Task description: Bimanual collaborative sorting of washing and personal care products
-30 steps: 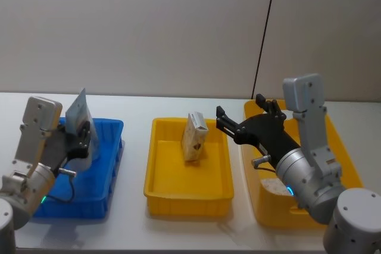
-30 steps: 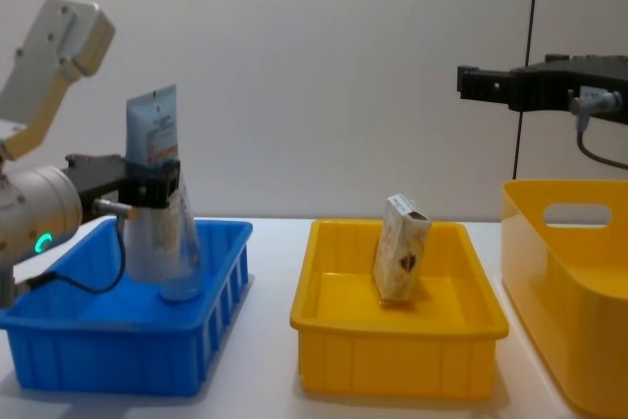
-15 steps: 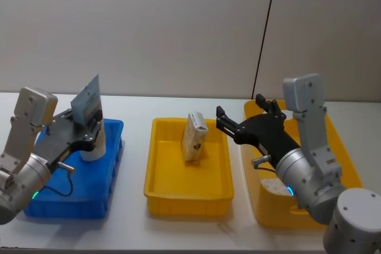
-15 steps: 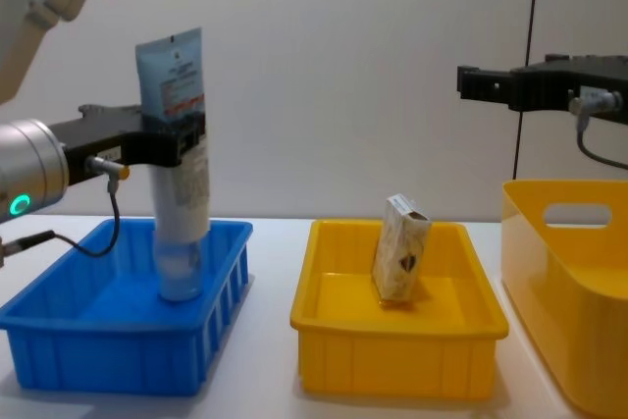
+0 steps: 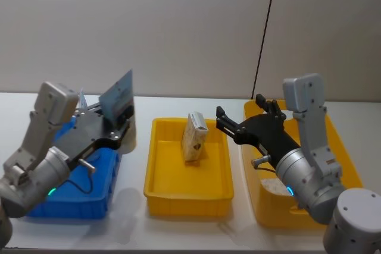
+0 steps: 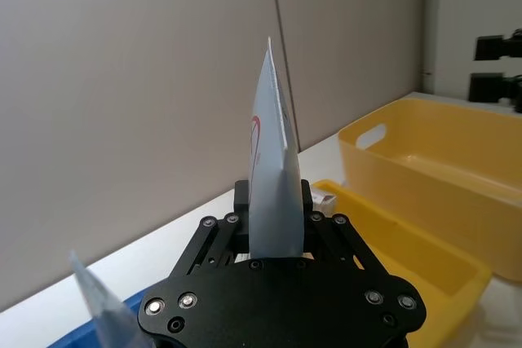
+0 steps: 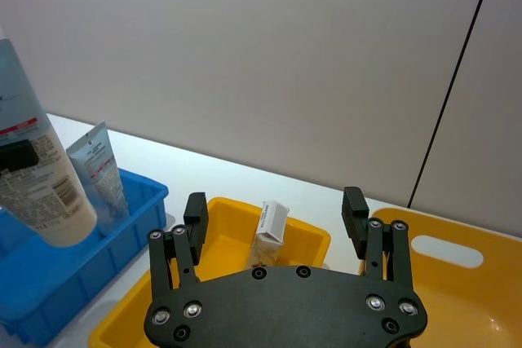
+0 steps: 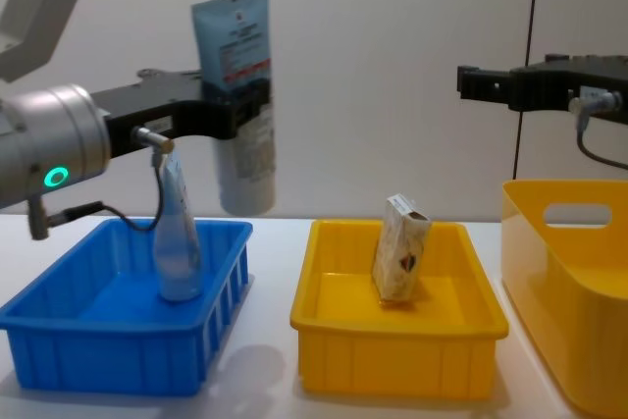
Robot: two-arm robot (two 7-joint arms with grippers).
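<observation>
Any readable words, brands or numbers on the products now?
Tall pale-blue squeeze tube in the left gripper: red band, print too small to read.
Beige printed carton in yellow plastic tray: dark mark, no legible words.
Smaller pale tube in blue plastic tray: print blurred.
Right gripper, raised: unmarked.

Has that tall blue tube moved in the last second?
Yes. The left gripper has lifted the tube up out of the blue tray and carried it to the robot's right; it now hangs over that tray's edge, nearer the middle yellow tray.

Even, soft light, seemingly from above; a faint shadow on the white counter (image 8: 261, 345); the tall pale-blue printed squeeze tube (image 8: 234, 41) is slightly blurred.
</observation>
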